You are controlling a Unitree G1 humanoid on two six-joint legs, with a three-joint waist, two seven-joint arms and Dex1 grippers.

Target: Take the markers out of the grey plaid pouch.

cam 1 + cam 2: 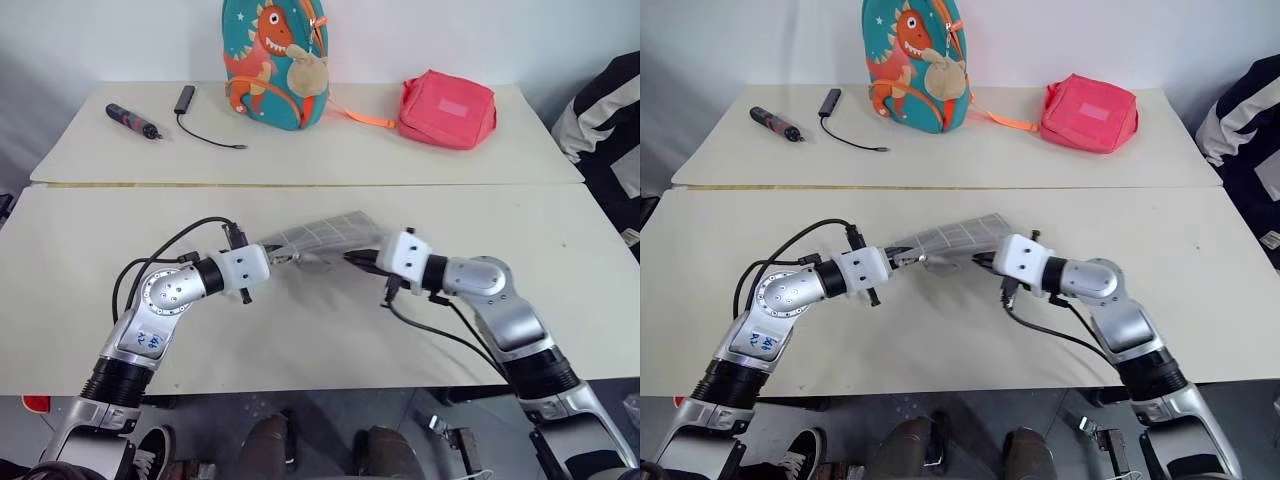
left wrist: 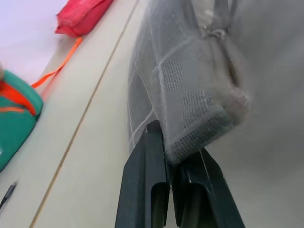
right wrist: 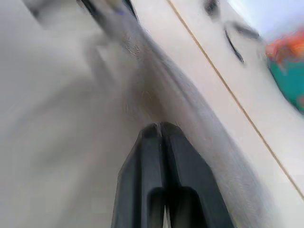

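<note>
- Left gripper (image 1: 280, 258) jaws are clamped on one end of the grey plaid pouch (image 1: 325, 238); right gripper (image 1: 357, 258) jaws are shut, empty, near the other end.
- So the pouch hangs from the left gripper above the surface (image 1: 330, 330), long axis running arm to arm (no markers visible yet).
- Farther back, a pink-red bag (image 1: 447, 109) sits well apart.

Grey plaid pouch (image 1: 325, 236) held off the near table (image 1: 300, 340) by one gripper: left gripper (image 1: 281, 257) pinching its left end, right gripper (image 1: 352, 258) shut, empty, near the right. Far table (image 1: 300, 150) carries a dinosaur backpack (image 1: 275, 62), pink-red bag (image 1: 447, 108), a dark tool (image 1: 133, 120), black cable (image 1: 205, 130).
</note>
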